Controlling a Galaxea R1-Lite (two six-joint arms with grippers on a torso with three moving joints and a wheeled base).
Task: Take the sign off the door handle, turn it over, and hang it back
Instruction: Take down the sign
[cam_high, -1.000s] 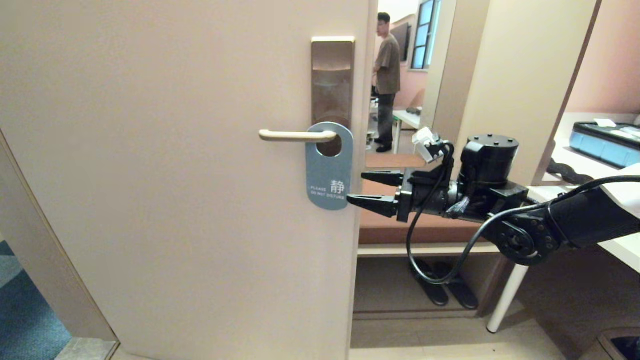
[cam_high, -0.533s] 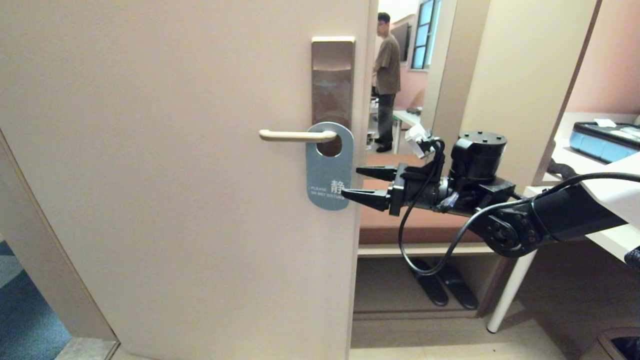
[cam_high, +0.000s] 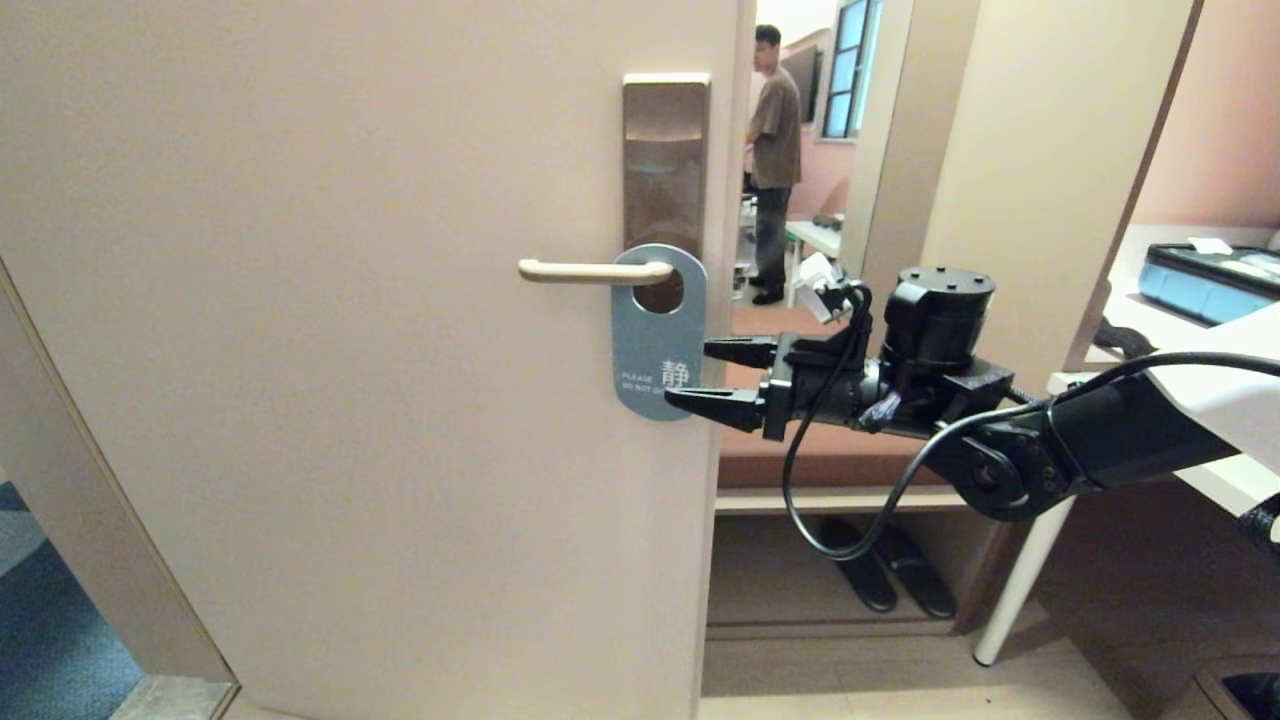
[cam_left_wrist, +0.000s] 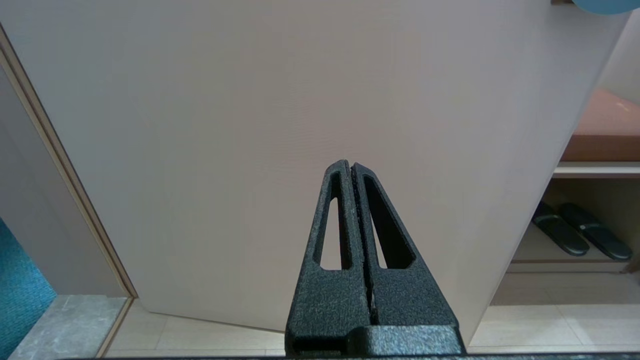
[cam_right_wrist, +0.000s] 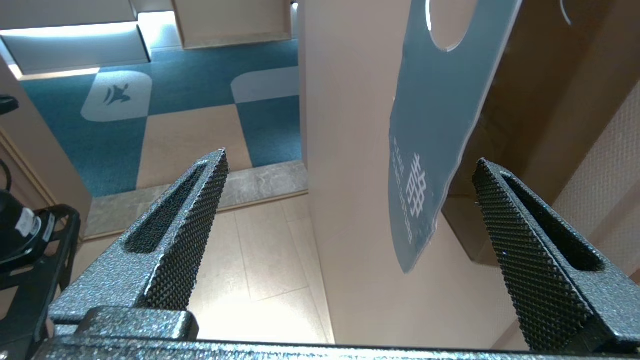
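Grey-blue sign (cam_high: 658, 335) hangs on the door handle (cam_high: 592, 270), character side out, near the door's (cam_high: 350, 400) free edge. Right end effector (cam_high: 705, 377) spread wide, level, tips at the sign's lower edge, not gripping. Left end effector (cam_left_wrist: 351, 172) pressed together, facing the door low down.

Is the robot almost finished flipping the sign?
No, nothing is done yet. The sign hangs on the handle, blue side out. The right claw is open at the sign's edge, gripping nothing. Left to do: grab, lift off, flip, rehang.
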